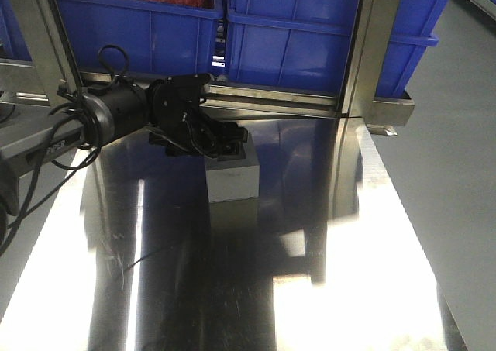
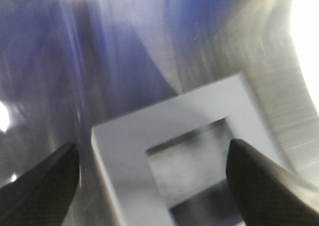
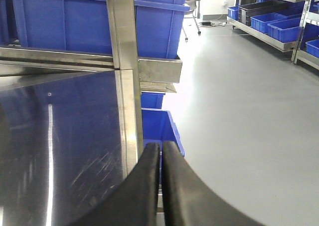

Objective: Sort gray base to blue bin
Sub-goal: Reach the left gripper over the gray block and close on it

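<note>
left gripper [image 2: 152, 155] spread wide astride gray base [image 1: 231, 182], top part-hidden at frame centre | right gripper [image 3: 161, 152] pinched closed, empty

Gray base [image 1: 231, 177]: a small light-gray boxy cube. It stands upright and square on the bench [image 1: 256, 289], on the half nearer the bench's far edge and roughly midway across its width. The face with the square, darker recessed panel is turned upward; the left wrist view shows the recess dull and scuffed inside.

Blue bin [image 1: 310, 49]: a large, deep, bright-blue plastic crate with a thick rim. It sits just beyond the bench's far edge, raised above the bench surface on a steel rail. Interior partly visible, with red contents.
</note>
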